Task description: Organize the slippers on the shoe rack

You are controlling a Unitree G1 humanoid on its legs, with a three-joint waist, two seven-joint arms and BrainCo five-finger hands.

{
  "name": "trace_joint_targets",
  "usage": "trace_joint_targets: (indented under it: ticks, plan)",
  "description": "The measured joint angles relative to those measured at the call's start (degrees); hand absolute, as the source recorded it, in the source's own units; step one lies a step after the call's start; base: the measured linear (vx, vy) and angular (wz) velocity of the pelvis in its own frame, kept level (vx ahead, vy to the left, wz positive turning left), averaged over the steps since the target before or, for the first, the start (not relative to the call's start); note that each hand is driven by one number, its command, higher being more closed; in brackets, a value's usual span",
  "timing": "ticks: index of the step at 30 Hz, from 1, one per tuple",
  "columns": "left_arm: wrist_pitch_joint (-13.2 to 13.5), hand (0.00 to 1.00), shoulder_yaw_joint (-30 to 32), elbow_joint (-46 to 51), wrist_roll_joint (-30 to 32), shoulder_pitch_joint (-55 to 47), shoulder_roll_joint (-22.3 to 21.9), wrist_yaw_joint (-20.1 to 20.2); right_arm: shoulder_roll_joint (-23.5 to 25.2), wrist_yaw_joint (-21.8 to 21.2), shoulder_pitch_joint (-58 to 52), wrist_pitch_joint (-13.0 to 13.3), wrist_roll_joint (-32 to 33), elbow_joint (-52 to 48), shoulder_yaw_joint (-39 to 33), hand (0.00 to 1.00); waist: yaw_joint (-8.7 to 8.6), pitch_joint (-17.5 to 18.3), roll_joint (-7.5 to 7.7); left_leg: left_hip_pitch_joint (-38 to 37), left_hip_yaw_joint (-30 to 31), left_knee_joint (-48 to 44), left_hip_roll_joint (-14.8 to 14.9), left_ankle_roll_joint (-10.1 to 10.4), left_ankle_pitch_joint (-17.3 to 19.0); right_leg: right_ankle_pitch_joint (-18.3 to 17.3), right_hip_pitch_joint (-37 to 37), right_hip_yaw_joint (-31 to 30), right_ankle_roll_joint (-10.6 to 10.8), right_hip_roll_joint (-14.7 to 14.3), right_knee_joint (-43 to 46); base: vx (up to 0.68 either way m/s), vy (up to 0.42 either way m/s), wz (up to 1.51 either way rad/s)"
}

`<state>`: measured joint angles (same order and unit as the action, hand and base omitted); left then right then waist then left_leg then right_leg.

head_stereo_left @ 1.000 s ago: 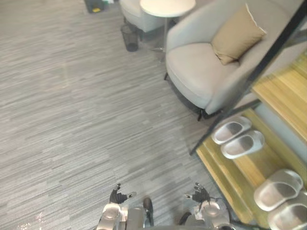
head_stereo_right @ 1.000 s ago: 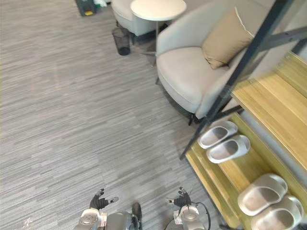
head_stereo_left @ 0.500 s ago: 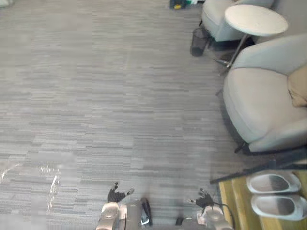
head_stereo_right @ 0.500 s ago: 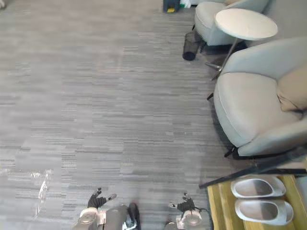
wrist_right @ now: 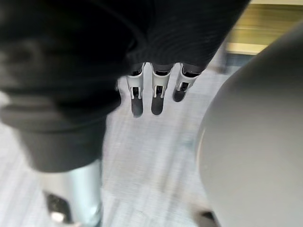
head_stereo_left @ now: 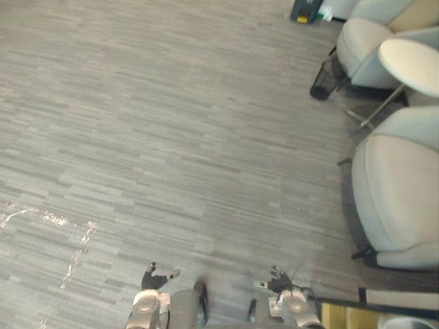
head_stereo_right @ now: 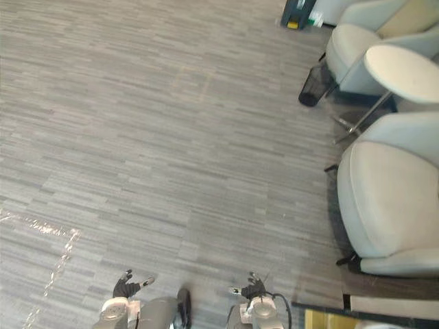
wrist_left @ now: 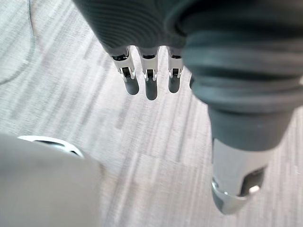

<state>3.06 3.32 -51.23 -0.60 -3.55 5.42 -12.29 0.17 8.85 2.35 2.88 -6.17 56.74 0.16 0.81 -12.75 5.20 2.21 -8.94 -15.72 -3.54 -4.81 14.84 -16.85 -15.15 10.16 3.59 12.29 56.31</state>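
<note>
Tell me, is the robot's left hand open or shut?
Open. The left hand shows straight fingers over the grey floor, with the thumb apart, holding nothing.

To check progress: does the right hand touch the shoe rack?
Apart. In the left eye view, bare carpet lies between the right hand and the corner of the shoe rack.

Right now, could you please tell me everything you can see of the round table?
The round table has a smooth, cream-white top with nothing on it, carried by a thin metal stem that ends in a slim base on the grey floor. It stands upright to the robot's right, between the near armchair and the far armchair. A dark bin stands beside it, apart. Whether it touches either chair cannot be told.
</note>
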Motion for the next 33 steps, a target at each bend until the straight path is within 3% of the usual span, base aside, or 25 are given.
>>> trace_joint_targets:
  ticks: [1, 3, 4, 6, 7, 8, 9, 11, 12, 13, 14, 15, 16, 17, 20, 21, 22, 23, 24, 26, 29, 31, 32, 33]
  plan:
    - [-0.02, 0.0, 0.0, -0.02, -0.01, 0.04, -0.08, 0.01, -0.13, 0.0, 0.14, 0.09, -0.01, -0.08, 0.19, 0.0, -0.39, -0.02, -0.09, -1.38, 0.29, 1.01, 0.13, -0.1, 0.13, -0.5, -1.04, 0.86, -0.61, -0.62, -2.36, 0.43, 0.033, 0.29]
    - [-0.04, 0.0, -0.01, -0.03, -0.03, 0.22, -0.89, 0.04, -0.78, -0.02, 0.35, 0.15, -0.02, -1.7, 0.17, 0.0, -1.1, -0.41, -1.13, -5.09, 1.67, 4.17, 1.31, 0.67, 0.41, -0.16, -4.88, 3.71, -1.23, -4.35, -16.8, 0.48, -0.007, 0.31]
    - [-0.04, 0.0, -0.02, -0.04, 0.02, 0.59, -1.44, 0.08, -1.34, -0.03, 0.48, 0.2, -0.05, -2.1, 0.07, 0.0, -1.55, -0.69, -1.86, -7.3, 2.57, 6.18, 2.11, 1.29, 0.7, 3.37, -6.18, 4.8, -1.39, -6.77, -28.36, 0.52, -0.029, 0.4]
    - [-0.04, 0.0, -0.35, -0.08, 0.2, 1.38, -1.96, 0.12, -1.68, -0.06, 0.53, 0.44, 0.07, -2.17, -0.51, 0.0, -2.16, -0.79, -2.21, -10.2, 4.28, 8.75, 2.57, 3.18, 1.59, 11.3, -6.97, 4.76, -2.36, -9.11, -41.52, 0.62, -0.098, 0.56]
    - [-0.03, 0.0, -0.42, -0.3, 0.5, 1.51, -2.14, 0.16, -1.66, -0.07, 0.49, 0.42, 0.02, -2.18, -0.75, 0.0, -2.66, -0.75, -2.46, -12.67, 5.32, 9.54, 3.2, 4.94, 2.63, 18.6, -6.11, 3.41, -4.42, -10.53, -44.66, 0.68, -0.155, 0.57]
    - [-0.01, 0.0, -0.35, -1.04, 0.56, 1.65, -2.45, 0.17, -2.16, -0.17, 0.61, 0.4, -0.14, -2.28, -0.97, 0.0, -2.94, -0.5, -3.34, -14.09, 6.54, 9.35, 4.68, 5.87, 3.2, 20.6, -4.71, 2.84, -7.22, -11.81, -44.11, 0.73, -0.173, 0.42]
    - [0.12, 0.0, -0.03, -1.59, 0.61, 2.15, -3.05, 0.28, -2.3, -0.27, 1.48, 0.28, -0.19, -2.03, -1.68, 0.0, -2.13, -0.18, -5.18, -14.08, 7.02, 7.87, 6.15, 7.97, 2.52, 18.52, -4.91, 3.82, -8.04, -11.87, -40.49, 0.73, -0.17, 0.3]
    - [0.06, 0.0, 0.27, -1.89, 0.59, 2.32, -5.34, 0.24, -2.84, -0.49, 1.11, -0.01, -0.05, -1.89, -3.62, 0.0, -2.92, -0.47, -5.52, -14.02, 7.72, 0.52, 4.45, 11.9, -2.35, 12.4, -4.98, 6.23, -8.31, -8.33, -29.34, 0.69, -0.176, 0.36]
    - [0.11, 0.0, 1.58, -1.49, 0.57, 0.99, -6.23, 0.19, -2.78, -0.42, 0.67, -0.04, -0.11, -2.55, -3.86, 0.0, -3.06, 0.04, -6.3, -11.54, 6.65, -10.64, 4.97, 13.23, -4.04, 10.63, -2.37, 6.92, -5.38, -8.93, -30.91, 0.55, -0.213, 0.38]
    - [0.2, 0.0, 2.6, -0.84, 0.53, -0.18, -6.69, 0.29, -2.56, -0.37, -0.3, -0.33, -0.07, -3.54, -3.34, 0.0, -3.12, 0.42, -6.24, -8.01, 5.33, -20.57, 6.3, 14.82, -5.93, 7.67, 1.58, 8.27, -7.85, -9.17, -34.72, 0.64, -0.227, 0.06]
    - [0.31, 0.0, 4.21, 0.37, 0.54, -0.24, -8.14, 0.19, -2.65, -0.33, -1.07, -0.3, -0.09, -4.55, -3.14, 0.0, -2.27, 0.72, -9.11, -1.8, 1.19, -35.98, 12.19, 14.68, -5.02, 6.49, 5.87, 7.92, -8.0, -12.48, -37.16, 0.63, -0.136, -0.16]
    - [0.35, 0.0, 5.82, 1.3, 0.53, -0.06, -8.31, 0.19, -1.32, -0.3, -0.93, -0.39, -0.06, -4.5, -2.71, 0.0, -1.11, 0.54, -9.17, 2.79, -2.2, -43.54, 15.69, 13.17, -3.09, 5.26, 8.81, 7.16, -8.6, -13.51, -38.69, 0.58, -0.064, -0.32]
    - [0.26, 0.0, 6.51, 1.77, 0.52, 0.19, -8.09, 0.13, -0.16, -0.28, -0.83, -0.53, -0.01, -4.46, -2.36, 0.0, -0.71, 0.23, -8.61, 5.55, -3.6, -45.5, 16.69, 11.68, -2.09, 4.58, 11.45, 6.73, -8.48, -13.37, -39.91, 0.57, -0.047, -0.25]
    - [0.38, 0.0, 6.81, 3.34, 0.45, 0.12, -7.44, 0.11, 1.06, -0.19, -0.69, -0.63, 0.06, -4.46, -1.93, 0.0, -0.3, -0.26, -6.83, 9.88, -5.03, -44.57, 17.19, 9.91, -0.75, 4.43, 15.05, 5.99, -8.04, -13.01, -42.82, 0.55, -0.024, -0.21]
    - [0.57, 0.0, 7.01, 4.62, 0.42, 0.66, -5.91, 0.11, 2.58, -0.17, 0.03, -0.66, 0.05, -3.29, -1.76, 0.0, 1.58, -0.48, -4.54, 16.0, -6.09, -27.24, 14.94, 8.77, 0.93, 4.67, 20.1, 3.21, -6.89, -10.91, -47.08, 0.51, 0.093, -0.56]
    - [0.59, 0.0, 7.01, 4.61, 0.43, 1.05, -5.21, 0.11, 2.57, -0.15, 0.59, -0.63, 0.05, -3.0, -1.77, 0.0, 2.02, -0.9, -3.87, 17.02, -4.78, -14.05, 12.25, 8.76, -1.69, 4.01, 22.22, 1.83, -4.82, -8.93, -48.64, 0.53, 0.232, -0.72]
    - [0.58, 0.0, 6.97, 4.5, 0.42, 1.01, -5.08, 0.15, 1.95, -0.12, 0.54, -0.61, -0.01, -2.77, -1.78, 0.0, 2.36, -0.9, -3.8, 16.9, -3.17, -4.51, 11.01, 8.73, -7.49, 3.38, 23.71, 0.96, -3.47, -8.18, -49.86, 0.54, 0.26, -0.75]
    - [0.57, 0.0, 6.89, 4.17, 0.42, 0.88, -5.12, 0.1, 1.35, 0.02, 0.61, -0.61, -0.05, -1.73, -1.73, 0.0, 2.83, -0.8, -3.64, 15.95, -2.81, -1.43, 9.85, 8.11, -15.01, 2.88, 25.47, -0.62, -1.69, -7.55, -51.13, 0.45, 0.226, -0.42]
    - [0.56, 0.0, 6.98, 3.3, 0.42, 1.04, -4.09, 0.08, 1.23, 0.13, 0.89, -0.81, -0.06, -0.72, -1.59, 0.0, 2.5, -0.46, -2.2, 15.08, -3.2, -1.08, 7.95, 6.24, -13.97, 3.58, 26.56, -1.42, -0.84, -5.64, -52.29, 0.59, 0.281, -0.08]
    - [0.52, 0.0, 7.01, 3.26, 0.4, 1.19, -3.5, 0.05, 1.3, 0.18, 0.57, -0.85, -0.25, -0.51, -1.77, 0.0, 2.5, -0.05, -1.05, 16.06, -4.4, -5.88, 6.71, 3.82, -10.79, 8.25, 27.01, -2.27, 1.5, -3.3, -51.6, 0.69, 0.357, 0.12]
    - [0.34, 0.0, 6.85, 1.93, 0.11, 0.16, -3.12, 0.02, 1.53, 0.04, 0.62, -0.57, -0.58, -0.46, -1.94, 0.0, 2.65, 0.45, -1.21, 11.36, -5.3, -8.24, 5.75, 2.73, -4.6, 9.09, 23.27, -4.87, 2.36, -1.26, -36.03, 0.54, 0.297, -0.13]
    - [0.26, 0.0, 6.07, 0.75, 0.06, 0.02, -2.5, 0.09, 1.65, -0.17, 0.46, -0.64, -0.62, -0.14, -1.94, 0.0, 2.52, 0.74, -0.86, 6.97, -5.47, -6.92, 4.24, 2.5, -0.33, 10.71, 16.67, -6.57, 4.64, 1.0, -17.7, 0.42, 0.217, -0.04]
    - [-0.01, 0.0, 5.64, -0.28, 0.05, 0.26, -1.88, 0.09, 1.7, -0.52, 0.49, -0.67, -0.6, 0.45, -1.92, 0.0, 2.19, 0.67, -0.46, 3.82, -5.41, -6.12, 2.9, 1.59, 1.58, 9.03, 11.16, -6.66, 3.41, 2.68, -4.66, 0.43, 0.157, -0.05]
    - [-0.2, 0.0, 5.55, -0.66, -0.02, -0.07, -1.98, 0.07, 1.53, -0.78, 0.15, -0.71, -0.58, 0.46, -1.92, 0.0, 1.86, 0.34, -0.97, 0.14, -5.32, -4.74, 2.66, 1.37, 2.72, 6.91, 7.62, -5.17, 1.6, 2.91, 2.5, 0.43, 0.127, -0.08]
